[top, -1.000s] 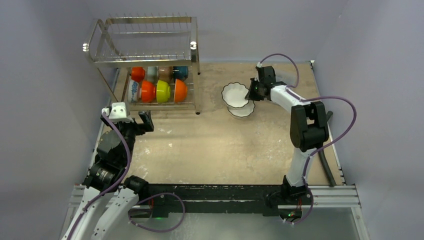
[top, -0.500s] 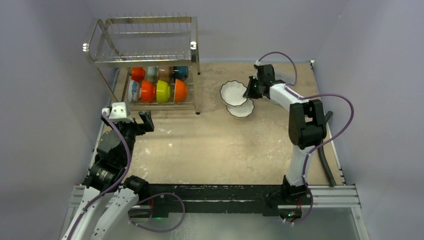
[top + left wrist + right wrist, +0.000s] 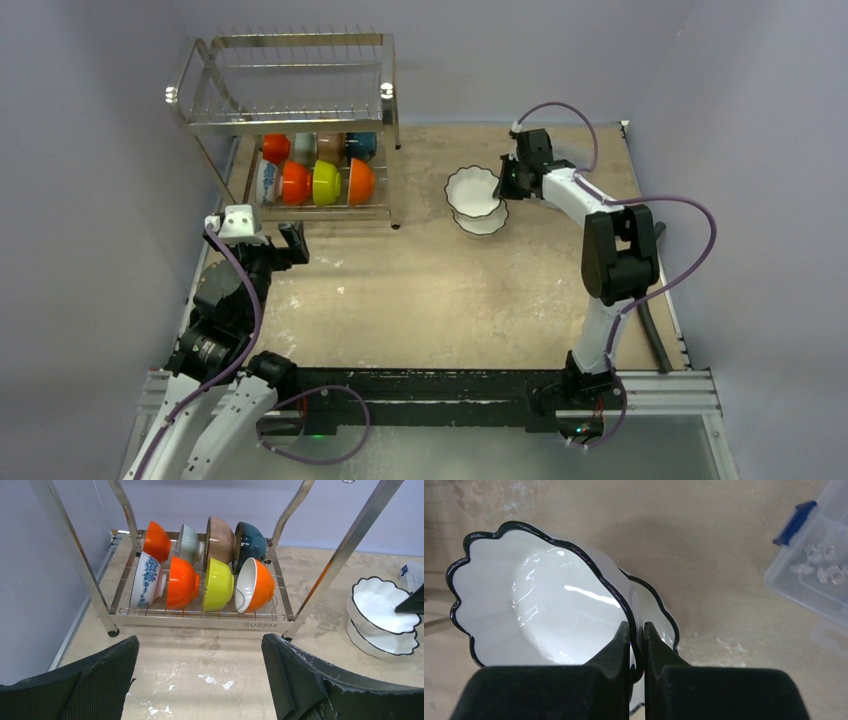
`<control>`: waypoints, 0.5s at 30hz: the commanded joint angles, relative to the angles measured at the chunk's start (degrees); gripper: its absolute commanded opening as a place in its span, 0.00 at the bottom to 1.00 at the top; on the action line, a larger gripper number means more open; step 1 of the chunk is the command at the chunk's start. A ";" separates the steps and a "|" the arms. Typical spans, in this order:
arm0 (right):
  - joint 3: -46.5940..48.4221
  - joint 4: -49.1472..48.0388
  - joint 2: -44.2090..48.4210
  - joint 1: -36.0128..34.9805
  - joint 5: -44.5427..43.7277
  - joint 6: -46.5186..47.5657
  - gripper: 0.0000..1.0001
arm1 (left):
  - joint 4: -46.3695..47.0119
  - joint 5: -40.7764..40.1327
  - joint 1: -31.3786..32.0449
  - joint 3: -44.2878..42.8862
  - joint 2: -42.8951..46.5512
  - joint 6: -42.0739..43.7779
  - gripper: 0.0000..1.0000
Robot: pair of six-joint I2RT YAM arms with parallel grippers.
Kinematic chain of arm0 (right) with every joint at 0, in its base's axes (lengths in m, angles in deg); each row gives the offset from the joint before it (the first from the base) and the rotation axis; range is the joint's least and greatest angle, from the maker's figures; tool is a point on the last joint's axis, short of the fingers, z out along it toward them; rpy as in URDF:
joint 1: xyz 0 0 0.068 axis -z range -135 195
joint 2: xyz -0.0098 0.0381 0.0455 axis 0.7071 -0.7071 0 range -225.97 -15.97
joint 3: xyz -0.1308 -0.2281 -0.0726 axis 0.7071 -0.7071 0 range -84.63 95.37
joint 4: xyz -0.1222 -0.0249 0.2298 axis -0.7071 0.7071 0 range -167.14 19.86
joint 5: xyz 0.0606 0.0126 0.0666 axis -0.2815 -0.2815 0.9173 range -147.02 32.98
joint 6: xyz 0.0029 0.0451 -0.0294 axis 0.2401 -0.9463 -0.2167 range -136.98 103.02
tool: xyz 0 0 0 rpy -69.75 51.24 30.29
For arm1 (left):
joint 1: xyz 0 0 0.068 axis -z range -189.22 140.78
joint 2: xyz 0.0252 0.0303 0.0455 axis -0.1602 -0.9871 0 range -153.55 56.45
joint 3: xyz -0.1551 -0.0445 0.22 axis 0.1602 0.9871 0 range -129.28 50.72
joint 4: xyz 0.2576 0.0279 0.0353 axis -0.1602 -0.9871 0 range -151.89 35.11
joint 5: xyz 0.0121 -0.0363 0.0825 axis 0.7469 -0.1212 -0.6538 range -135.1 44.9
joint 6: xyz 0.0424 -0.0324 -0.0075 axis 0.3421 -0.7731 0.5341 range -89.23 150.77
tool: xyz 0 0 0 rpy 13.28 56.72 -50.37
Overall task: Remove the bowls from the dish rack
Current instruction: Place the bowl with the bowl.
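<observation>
Dish rack [image 3: 300,125]: shiny two-tier steel wire, far left, right of it two white bowls | I count eight bowls [image 3: 218,577] on edge in its lower tier | right gripper [image 3: 637,640] pinches white scalloped bowl [image 3: 544,595] by the rim, tilted over second white bowl [image 3: 382,642] | left gripper [image 3: 200,645] spread, facing rack | clear box [image 3: 819,565] beside.

Beige table [image 3: 430,290], dish rack [image 3: 200,622], white bowl [image 3: 375,643], clear box [image 3: 814,570]

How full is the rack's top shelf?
Empty. The rack has only bare wires on top; the eight bowls in it all stand on the lower shelf.
</observation>
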 commanded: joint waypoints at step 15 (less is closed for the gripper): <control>-3.62 1.61 6.68 1.24 3.25 2.50 0.00 | 2.19 1.46 -0.33 0.14 -0.10 0.05 0.92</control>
